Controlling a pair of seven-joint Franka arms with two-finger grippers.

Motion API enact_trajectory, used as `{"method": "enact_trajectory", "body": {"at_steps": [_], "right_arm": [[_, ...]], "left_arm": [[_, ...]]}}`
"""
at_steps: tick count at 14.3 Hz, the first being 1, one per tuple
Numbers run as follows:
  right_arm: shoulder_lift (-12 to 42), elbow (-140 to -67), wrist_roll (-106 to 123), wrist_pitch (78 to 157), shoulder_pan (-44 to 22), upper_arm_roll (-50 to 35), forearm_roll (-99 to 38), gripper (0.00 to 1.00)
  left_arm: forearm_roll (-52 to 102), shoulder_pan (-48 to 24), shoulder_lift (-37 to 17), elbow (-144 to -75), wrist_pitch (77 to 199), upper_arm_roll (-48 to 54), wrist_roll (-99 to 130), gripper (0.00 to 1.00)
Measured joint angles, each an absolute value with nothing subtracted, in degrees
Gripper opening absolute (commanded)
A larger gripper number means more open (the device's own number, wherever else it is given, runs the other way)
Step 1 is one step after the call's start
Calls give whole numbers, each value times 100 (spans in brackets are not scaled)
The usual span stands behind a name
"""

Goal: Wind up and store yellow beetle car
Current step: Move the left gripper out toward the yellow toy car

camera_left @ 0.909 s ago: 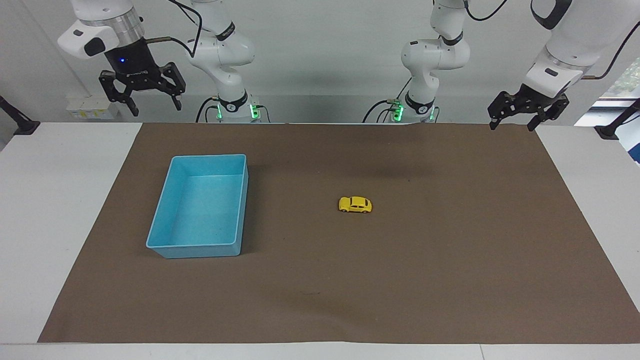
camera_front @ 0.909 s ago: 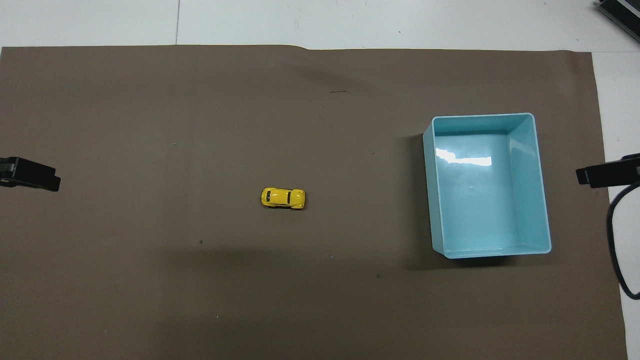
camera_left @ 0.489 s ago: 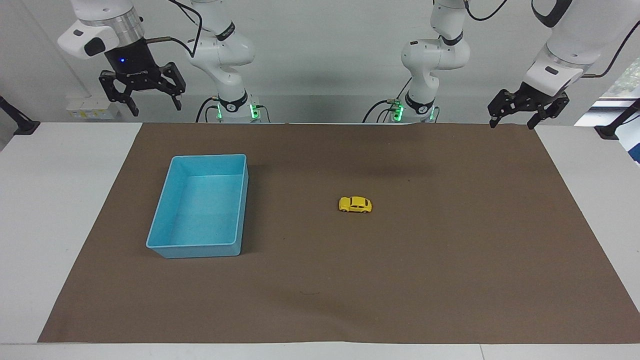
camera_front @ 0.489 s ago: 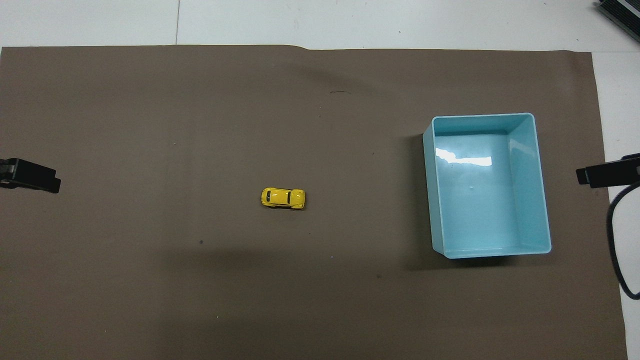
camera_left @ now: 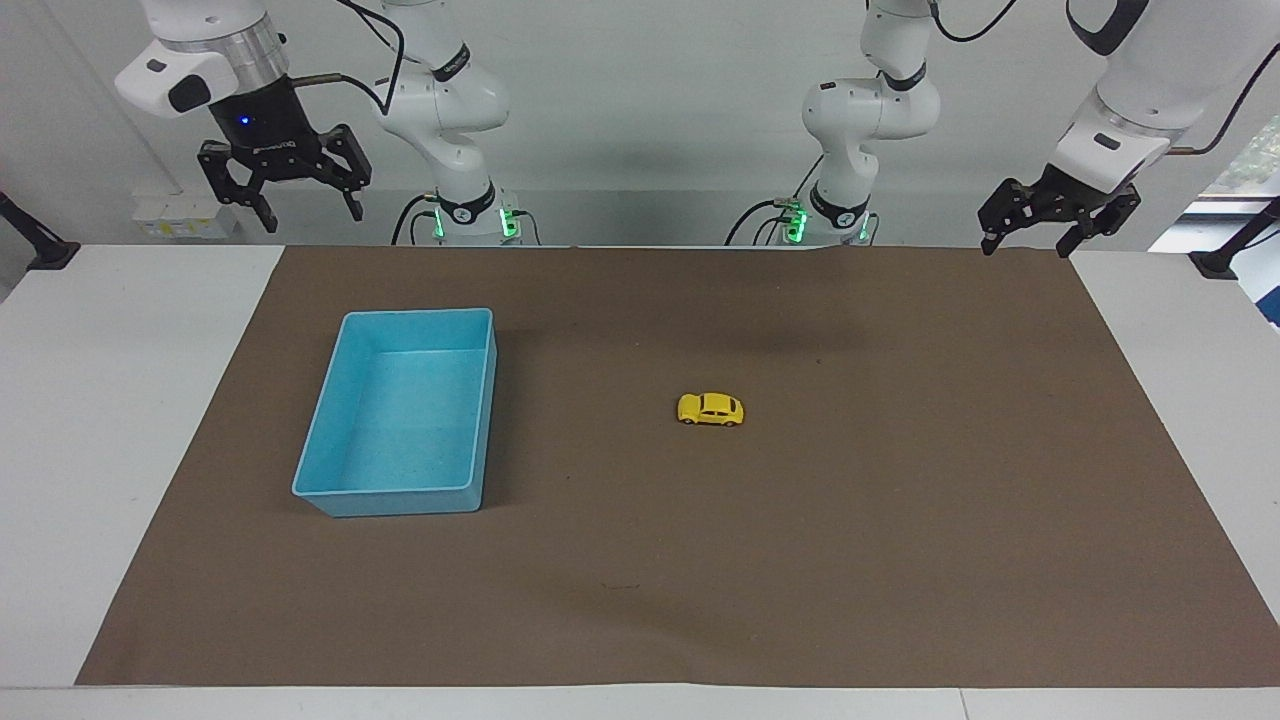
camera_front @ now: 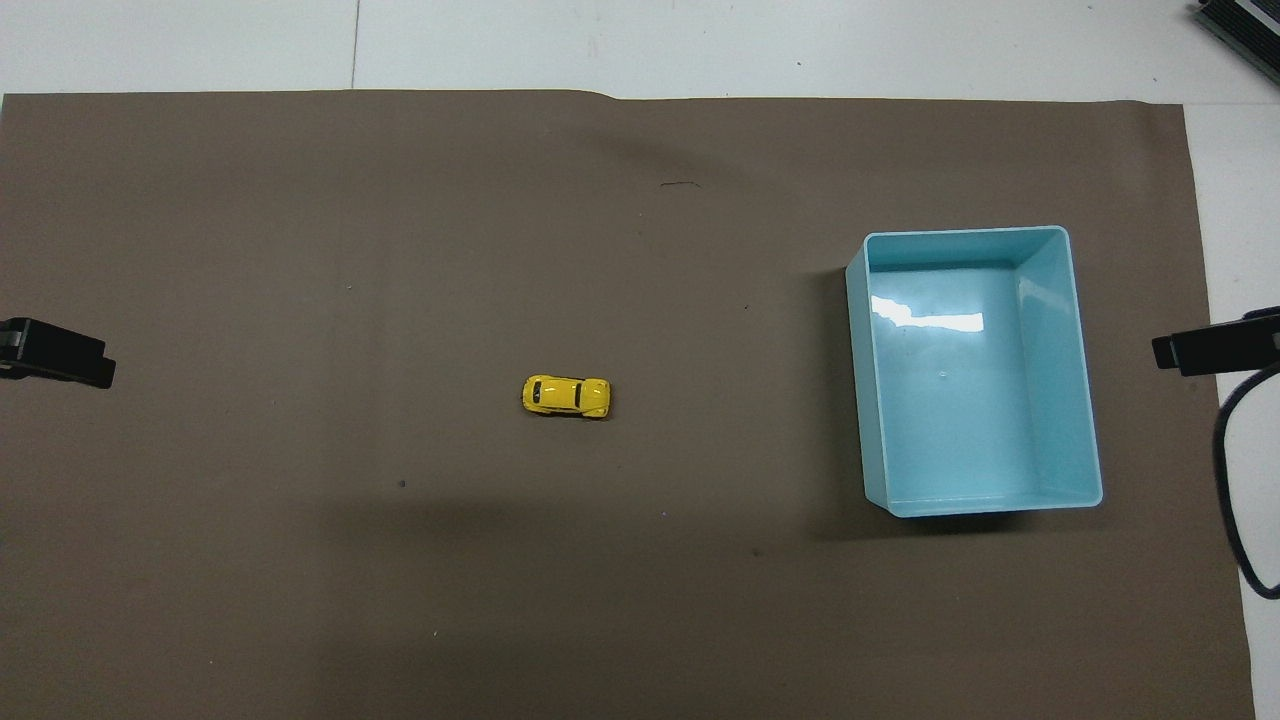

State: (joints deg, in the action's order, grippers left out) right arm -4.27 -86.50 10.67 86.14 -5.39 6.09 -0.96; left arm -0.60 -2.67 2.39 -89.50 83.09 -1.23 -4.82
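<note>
one yellow beetle car (camera_left: 711, 409), one blue bin (camera_left: 402, 495) (empty), one brown mat (camera_left: 800, 560)

Your two arms hang raised over the left and right ends of the counter. The left end effector (camera_left: 1034, 238) tilts downward with fingers parted, holding nothing. The right end effector (camera_left: 310, 211) points straight down, fingers likewise spread and empty.
</note>
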Motion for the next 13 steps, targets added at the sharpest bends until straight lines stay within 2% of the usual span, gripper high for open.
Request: {"method": "enact_trajectory", "body": {"at_steps": [7,13], "right_arm": [[-427,-8650,1067,8614,-539,609,-96,100],[-427,-8650,1067,8614,-539,609,-96,100]], "left_arm": [[34,-294,237,-8950,8435,40,-550,100],[38,-746,237,-8949,8436,107,-1233,100]]}}
